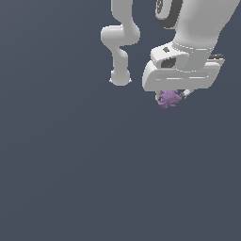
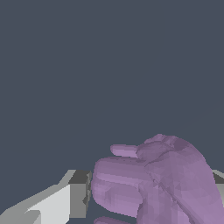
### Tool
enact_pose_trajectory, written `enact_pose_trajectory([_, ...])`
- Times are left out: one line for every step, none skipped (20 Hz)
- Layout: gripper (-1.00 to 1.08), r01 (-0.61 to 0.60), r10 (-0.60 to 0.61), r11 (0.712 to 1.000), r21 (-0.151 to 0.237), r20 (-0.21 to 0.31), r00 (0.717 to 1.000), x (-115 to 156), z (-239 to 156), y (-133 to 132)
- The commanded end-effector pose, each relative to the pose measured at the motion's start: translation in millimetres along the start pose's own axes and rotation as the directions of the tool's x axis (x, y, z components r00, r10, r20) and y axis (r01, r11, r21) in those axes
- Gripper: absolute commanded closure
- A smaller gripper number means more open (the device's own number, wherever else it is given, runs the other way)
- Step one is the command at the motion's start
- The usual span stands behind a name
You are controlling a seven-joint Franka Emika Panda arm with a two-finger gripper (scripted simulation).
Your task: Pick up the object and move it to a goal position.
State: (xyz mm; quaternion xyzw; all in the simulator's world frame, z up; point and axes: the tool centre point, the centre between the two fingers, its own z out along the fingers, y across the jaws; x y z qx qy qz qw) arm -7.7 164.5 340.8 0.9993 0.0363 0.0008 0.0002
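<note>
Both renders are evenly and softly lit, with a flat slate-grey ground on which no cast shadows or glare are seen. The white arm (image 1: 188, 33) is shaded gently from bright upper faces to grey undersides, so light is read as coming from above. Edges are rendered slightly soft and blocky, and the purple object (image 2: 162, 183) is shown faceted at close range, without edge distortion.

No readable text or markings anywhere.
</note>
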Motion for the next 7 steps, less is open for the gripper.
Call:
enact_pose_trajectory([1.08,-0.001,0.001,1.000,0.000,0.002,1.000,-0.9,-10.0,-7.8])
enact_pose_trajectory([1.08,-0.001,0.001,1.000,0.000,0.002,1.000,-1.0,-12.7,-10.1])
enact_pose_trajectory([1.08,-0.001,0.001,1.000,0.000,0.002,1.000,-1.0,-15.0,-12.0])
enact_pose_trajectory([1.08,-0.001,0.001,1.000,0.001,0.002,1.000,-1.0,-16.7,-13.1])
enact_pose_trajectory([1.08,-0.001,0.001,1.000,0.001,0.002,1.000,-1.0,-17.9,-14.1])
enact_pose_trajectory([1.08,-0.001,0.001,1.000,0.001,0.002,1.000,-1.0,-18.6,-14.7])
enact_pose_trajectory([1.08,-0.001,0.001,1.000,0.001,0.002,1.000,-1.0,-18.9,-14.9])
